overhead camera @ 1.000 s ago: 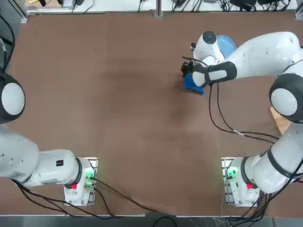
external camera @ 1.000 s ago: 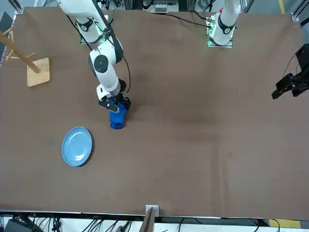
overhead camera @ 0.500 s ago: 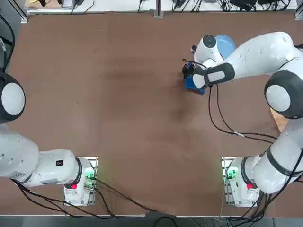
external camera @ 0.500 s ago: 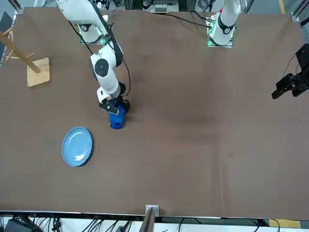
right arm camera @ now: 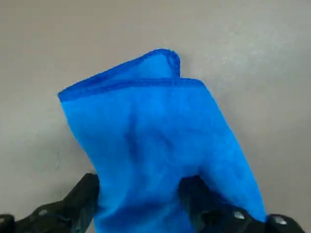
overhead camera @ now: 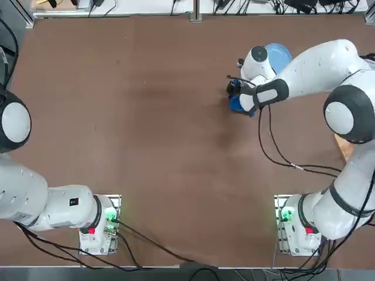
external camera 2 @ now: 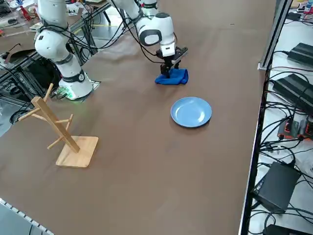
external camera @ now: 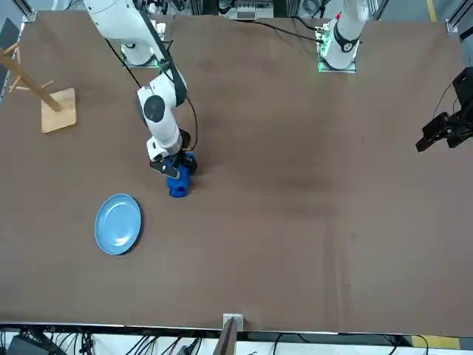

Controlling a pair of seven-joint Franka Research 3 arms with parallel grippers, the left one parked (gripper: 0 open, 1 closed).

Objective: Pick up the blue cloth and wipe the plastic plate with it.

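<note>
Poised with its two black fingers spread wide, the right gripper (right arm camera: pixel 138 206) sits low over the blue cloth (right arm camera: pixel 155 150), one finger at the cloth's edge and the other pressed onto its folds, the jaws not yet closed on the fabric. The cloth lies on the brown table (external camera: pixel 295 222) in the robot's right half, nearer the far edge than the near one, and the plastic plate (external camera 2: pixel 191 111) rests just beyond it toward the far right corner, the two close but apart.

By the look of things the task is at its first step: the cloth is not lifted, the plate appears untouched, and the grasp, the carry across and the wiping itself all remain to be done.

The cloth is a deep royal-blue soft fabric with a fine nap, a stitched hem along its border and one corner curled over; it lies in loose folds rather than flat. The plate is round, pale sky-blue and glossy, with a shallow raised rim. The table's surface is matte and even. A wooden rack (external camera 2: pixel 61 132) with angled pegs on a square base stands well apart, near the robot's right edge.
</note>
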